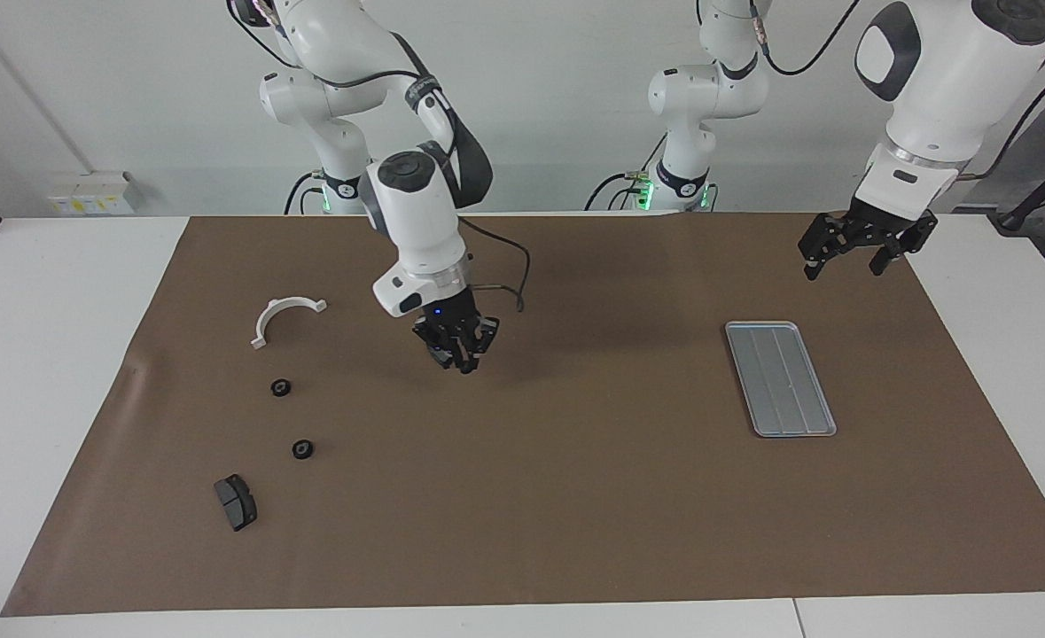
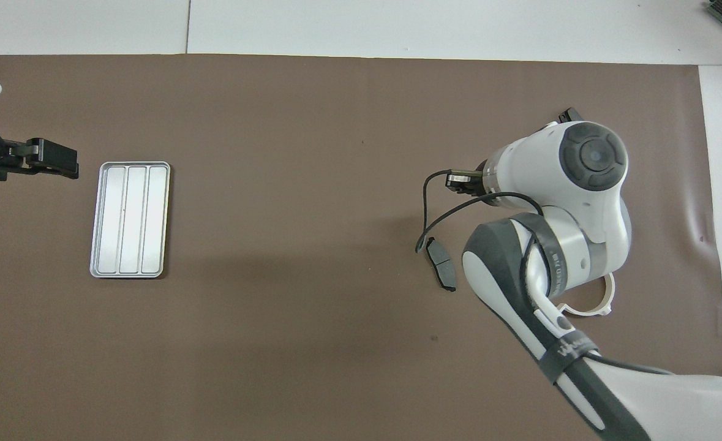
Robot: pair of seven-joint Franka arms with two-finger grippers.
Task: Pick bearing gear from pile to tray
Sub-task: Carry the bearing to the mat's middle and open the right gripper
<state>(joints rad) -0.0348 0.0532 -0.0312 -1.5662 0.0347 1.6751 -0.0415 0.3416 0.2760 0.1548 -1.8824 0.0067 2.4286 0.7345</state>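
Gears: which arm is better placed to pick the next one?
Right, probably. Both gears lie at the right arm's end, and the right gripper, shut, hangs near them. The left gripper waits open near the tray at the left arm's end.

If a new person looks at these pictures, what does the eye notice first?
First, the right gripper, shut and raised above the brown mat. Next, the silver tray, empty, toward the left arm's end, where the left gripper waits open. Then the white half-ring bracket beside two black gears.
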